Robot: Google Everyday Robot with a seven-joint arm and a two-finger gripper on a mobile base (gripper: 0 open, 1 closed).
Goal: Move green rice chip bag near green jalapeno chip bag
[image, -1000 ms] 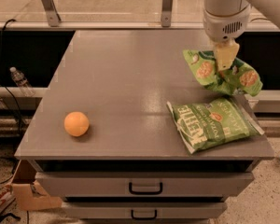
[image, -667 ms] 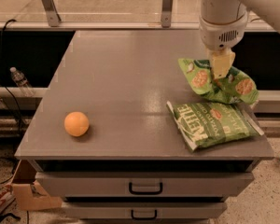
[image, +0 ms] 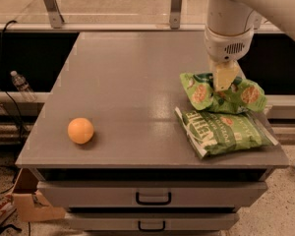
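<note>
The green rice chip bag (image: 221, 93) is a wrinkly bright green bag with orange-tan round pictures. It sits at the right side of the grey table (image: 132, 92), its lower edge touching the top of the green jalapeno chip bag (image: 222, 131), a flat light green bag with white "KETTLE" lettering near the front right corner. My gripper (image: 223, 82) hangs from the white arm and comes straight down onto the middle of the rice chip bag, its tan fingers opening at the bag's top.
An orange ball (image: 80, 130) lies at the front left of the table. Drawers with handles (image: 153, 198) are below the front edge. A rail with metal brackets (image: 175, 6) runs behind the table. A water bottle (image: 20, 85) stands at the left.
My gripper has moved the rice chip bag down and to the left, from above the table's right edge to rest against the top of the jalapeno chip bag.
</note>
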